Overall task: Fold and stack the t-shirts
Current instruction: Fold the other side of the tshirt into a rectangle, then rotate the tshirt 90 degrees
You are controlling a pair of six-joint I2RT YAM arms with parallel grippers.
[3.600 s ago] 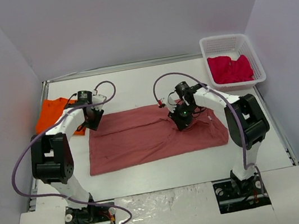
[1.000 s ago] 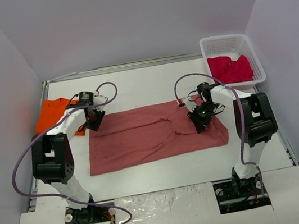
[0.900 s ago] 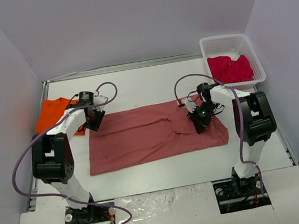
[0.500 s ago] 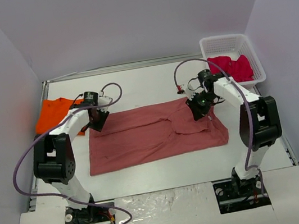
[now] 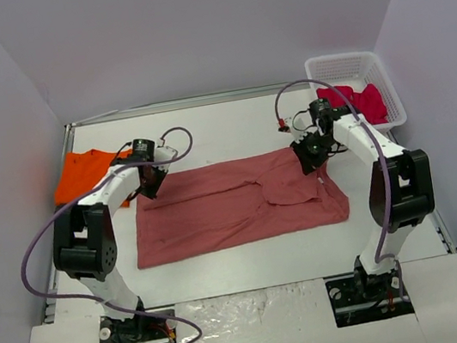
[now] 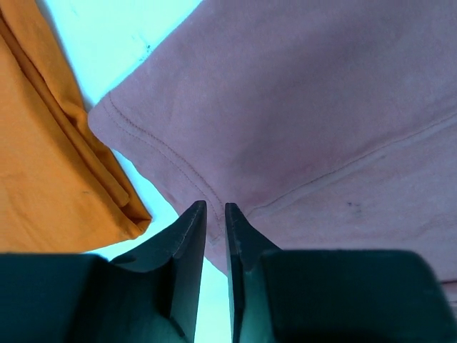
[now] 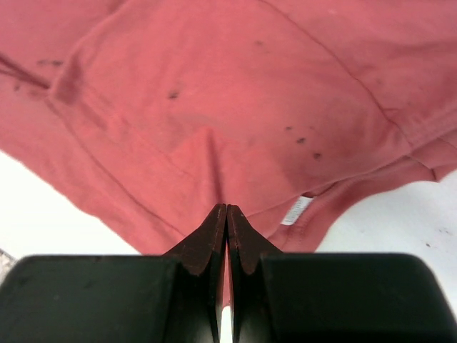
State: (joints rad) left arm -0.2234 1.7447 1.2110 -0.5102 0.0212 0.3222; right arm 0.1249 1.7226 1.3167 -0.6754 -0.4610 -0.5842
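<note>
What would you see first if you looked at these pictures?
A big brick-red t-shirt lies spread flat in the middle of the table, with the left gripper closing over one of its far corners and the right gripper empty above it. An orange t-shirt lies at the table's left edge, and a crimson-pink t-shirt sits in a white basket at the far right corner.

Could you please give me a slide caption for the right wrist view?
Right claw, shut and empty, above the brick-red t-shirt spread on the white table.
</note>
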